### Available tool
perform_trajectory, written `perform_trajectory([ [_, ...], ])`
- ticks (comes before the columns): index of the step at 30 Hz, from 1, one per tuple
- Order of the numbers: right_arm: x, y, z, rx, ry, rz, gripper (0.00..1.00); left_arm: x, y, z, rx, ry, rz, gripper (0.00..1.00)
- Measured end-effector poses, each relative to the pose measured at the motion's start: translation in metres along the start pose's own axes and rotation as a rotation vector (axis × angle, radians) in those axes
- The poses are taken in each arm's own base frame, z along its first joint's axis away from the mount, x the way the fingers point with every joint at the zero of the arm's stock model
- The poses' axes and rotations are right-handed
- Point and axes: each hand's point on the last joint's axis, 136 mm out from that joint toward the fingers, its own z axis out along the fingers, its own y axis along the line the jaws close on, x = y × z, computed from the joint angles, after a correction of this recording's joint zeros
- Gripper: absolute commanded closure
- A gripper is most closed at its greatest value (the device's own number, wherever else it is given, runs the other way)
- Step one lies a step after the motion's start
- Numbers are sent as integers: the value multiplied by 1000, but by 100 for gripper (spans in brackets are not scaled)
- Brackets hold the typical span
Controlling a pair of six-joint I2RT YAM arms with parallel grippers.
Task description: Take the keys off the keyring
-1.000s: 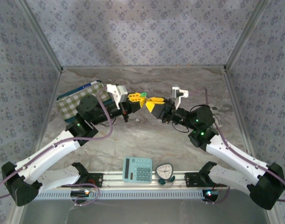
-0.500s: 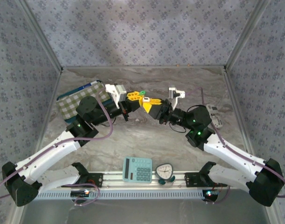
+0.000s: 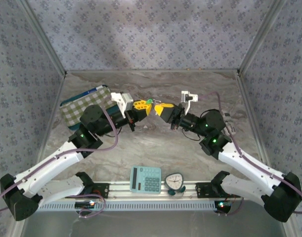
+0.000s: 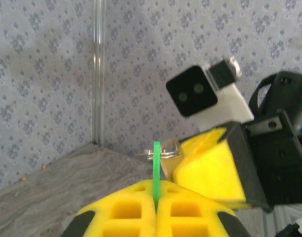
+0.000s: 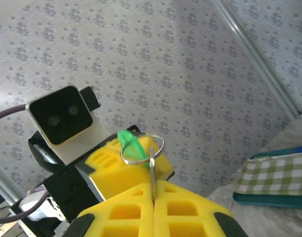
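No text, brand or number reads clearly in any view.

Calculator [image 3: 146,178] at the near edge of the table: key legends and display are too small to make out. Round dial [image 3: 174,181] just beside it (white face, marks blurred) — no figures can be told apart.
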Motion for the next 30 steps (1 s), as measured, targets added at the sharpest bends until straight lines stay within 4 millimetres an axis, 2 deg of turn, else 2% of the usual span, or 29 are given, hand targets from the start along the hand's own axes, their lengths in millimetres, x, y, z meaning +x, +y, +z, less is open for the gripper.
perform_trajectory([
  [10,3,-9,0,193,297,1,100,25,8,-11,-48,46,-1,97],
  [11,6,-12,1,209,332,11,100,30,9,-12,-55,52,-3,95],
  [12,8,-15,0,226,361,25,100,35,11,-13,-63,60,-6,89],
  [14,11,-24,1,274,419,47,100,44,16,-16,-86,76,-14,64],
  [15,9,-29,1,300,434,53,100,49,20,-18,-104,81,-19,57],
  [18,5,-47,-1,390,483,63,100,60,33,-27,-164,88,-33,55],
  [21,11,-61,-1,462,555,73,100,71,44,-38,-215,94,-51,52],
  [27,39,-94,-9,567,694,114,100,77,52,-47,-255,104,-68,44],
  [30,49,-101,-14,589,745,129,100,76,51,-49,-258,104,-73,43],
])
